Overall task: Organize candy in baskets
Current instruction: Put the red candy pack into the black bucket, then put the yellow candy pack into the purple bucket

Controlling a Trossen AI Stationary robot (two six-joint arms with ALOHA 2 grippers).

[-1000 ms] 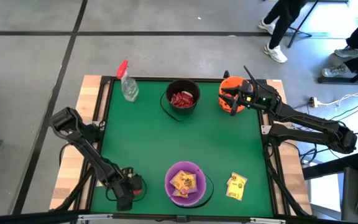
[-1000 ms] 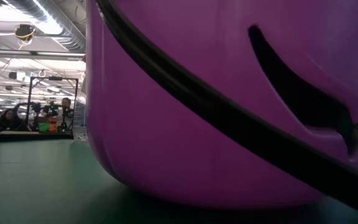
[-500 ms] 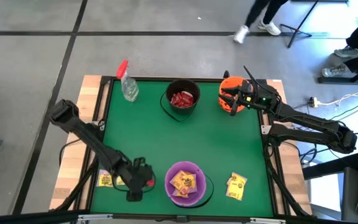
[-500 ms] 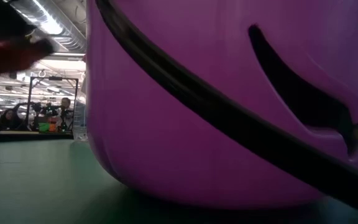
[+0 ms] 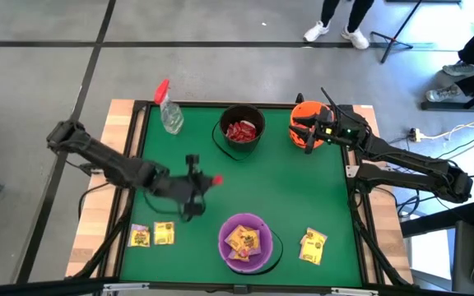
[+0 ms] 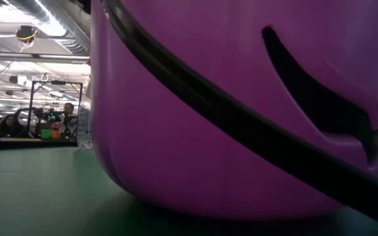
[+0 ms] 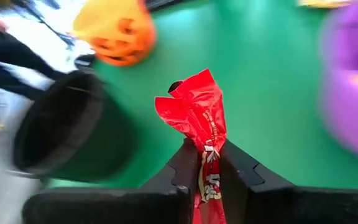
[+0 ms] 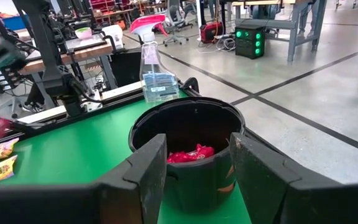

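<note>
While carrying: left gripper [image 7: 207,163] is clamped on a crinkled red candy packet [image 7: 197,118], short of the round black plastic bucket [image 5: 241,130].
Risk: packet's loose end could snag that bucket's rim.
Right gripper [image 8: 197,162]: fingers apart beside the bucket.

Three small round plastic buckets: black [image 5: 241,131], orange [image 5: 304,125], purple [image 5: 245,242]. One clear spray bottle [image 5: 169,111]. Four loose yellow candy packets [image 5: 164,233] on the green desk [image 5: 295,189].

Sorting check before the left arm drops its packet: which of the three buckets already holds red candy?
The black bucket, at the table's far edge between the spray bottle and the orange bucket. The purple bucket holds yellow packets; the orange one's inside isn't visible.
</note>
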